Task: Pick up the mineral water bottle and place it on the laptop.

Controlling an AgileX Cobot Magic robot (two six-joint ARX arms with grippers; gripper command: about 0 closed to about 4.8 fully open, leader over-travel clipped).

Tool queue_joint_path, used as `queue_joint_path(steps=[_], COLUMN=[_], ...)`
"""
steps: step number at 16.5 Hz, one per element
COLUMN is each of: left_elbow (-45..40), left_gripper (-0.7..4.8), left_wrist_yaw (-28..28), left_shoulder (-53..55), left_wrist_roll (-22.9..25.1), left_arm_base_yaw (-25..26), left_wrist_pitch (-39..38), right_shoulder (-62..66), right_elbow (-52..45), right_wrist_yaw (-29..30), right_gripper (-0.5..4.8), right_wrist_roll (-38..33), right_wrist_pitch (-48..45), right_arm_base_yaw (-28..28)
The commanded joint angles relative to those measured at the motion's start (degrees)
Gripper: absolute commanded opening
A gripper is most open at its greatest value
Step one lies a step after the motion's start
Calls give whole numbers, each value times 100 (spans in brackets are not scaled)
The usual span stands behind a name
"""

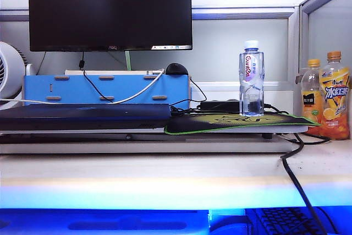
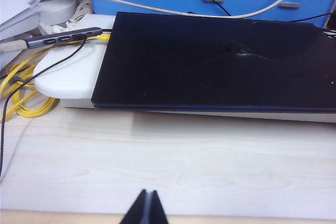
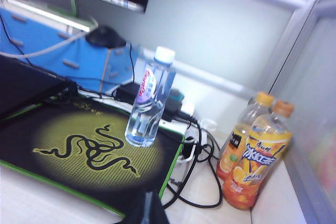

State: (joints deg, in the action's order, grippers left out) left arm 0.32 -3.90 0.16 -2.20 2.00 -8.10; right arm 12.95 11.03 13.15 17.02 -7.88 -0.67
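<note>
Shut right end effector (image 3: 148,208) faces clear, white-capped mineral water bottle (image 3: 148,99).

Both claws closed, neither holding anything.

The left claw (image 2: 146,208) shows in its wrist view as a dark tip with the two fingers (image 2: 139,209) pressed together into a narrow wedge, low over the worktop. The right claw (image 3: 148,209) shows in its own wrist view the same way, fingers meeting with no gap, tilted and raised. Neither arm appears in the exterior view.
</note>
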Motion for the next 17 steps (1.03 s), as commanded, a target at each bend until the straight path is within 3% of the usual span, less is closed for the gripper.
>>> queue_joint_path(steps=[1, 8, 13, 15, 17], left_elbow=[9, 9, 9, 9, 9], left_gripper=[-2, -2, -2, -2, -2], left_wrist_yaw=[-20, -20, -20, -20, -20], left_shoulder=[-11, -11, -11, -11, -11], left_wrist_roll=[4, 4, 4, 4, 4], left_arm_base_yaw=[2, 2, 2, 2, 2], left_wrist_pitch=[-2, -2, -2, -2, 0], right_shoulder=[553, 2658, 3668, 4269, 4804], right_elbow=[472, 2142, 2170, 2610, 3539], right_wrist_yaw=[11, 249, 656, 870, 903], right_gripper=[-1, -1, -1, -1, -1], right_wrist_roll=[-98, -225, -195, -188, -197], right_wrist_pitch=[-369, 1561, 905, 774, 1285], right_arm_base_yaw=[7, 11, 186, 308, 315])
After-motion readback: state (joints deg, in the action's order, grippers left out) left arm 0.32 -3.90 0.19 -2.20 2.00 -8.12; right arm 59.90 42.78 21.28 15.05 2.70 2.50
